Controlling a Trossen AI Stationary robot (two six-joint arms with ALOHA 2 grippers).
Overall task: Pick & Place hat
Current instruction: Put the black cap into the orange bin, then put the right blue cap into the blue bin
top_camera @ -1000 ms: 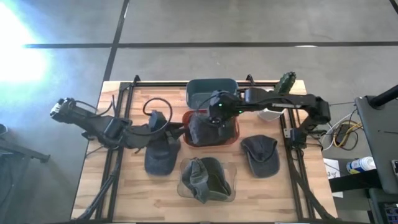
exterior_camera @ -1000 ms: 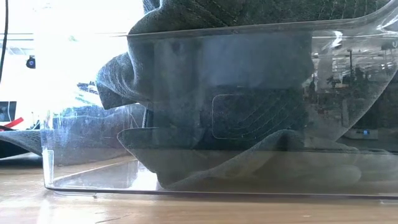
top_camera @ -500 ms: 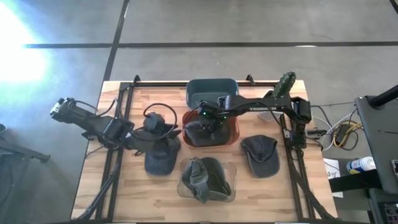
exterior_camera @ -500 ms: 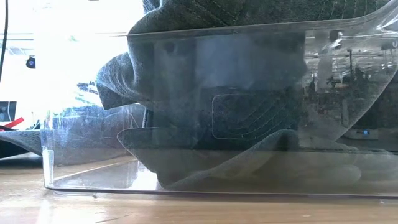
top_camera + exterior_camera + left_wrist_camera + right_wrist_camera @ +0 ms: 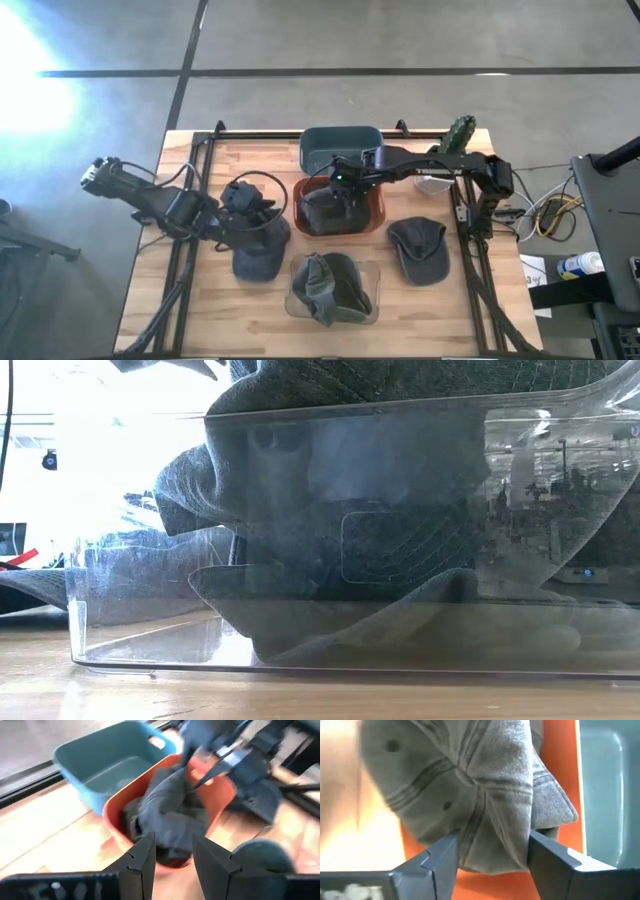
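A grey hat (image 5: 470, 785) lies crumpled in the orange bin (image 5: 379, 207) at mid-table and also shows in the left wrist view (image 5: 172, 810). My right gripper (image 5: 492, 839) hangs over the bin (image 5: 345, 192), open, pointing down, one finger on each side of the hat's crown. My left gripper (image 5: 274, 214) hovers just left of the bin, open and empty (image 5: 172, 847), above a dark hat (image 5: 260, 252) lying flat on the table. My right gripper is letting go of the hat in the bin, with its fingers spread to either side. The crown fills the gap between them, and I cannot tell whether the fingers touch it. The hat rests in the orange bin.
A teal bin (image 5: 340, 142) stands behind the orange one. A clear bin (image 5: 372, 300) at the near edge holds an olive hat (image 5: 325, 288); it fills the low view (image 5: 300, 510). Another dark hat (image 5: 416, 250) lies right of it. A green cactus toy (image 5: 460, 131) stands at the far right.
The grey hat, which my closed right gripper held inside the orange bin, now lies crumpled there as the gripper opens. My right gripper has stayed above the bin while its arm swung. My left gripper has drawn back a little toward the table's left edge.
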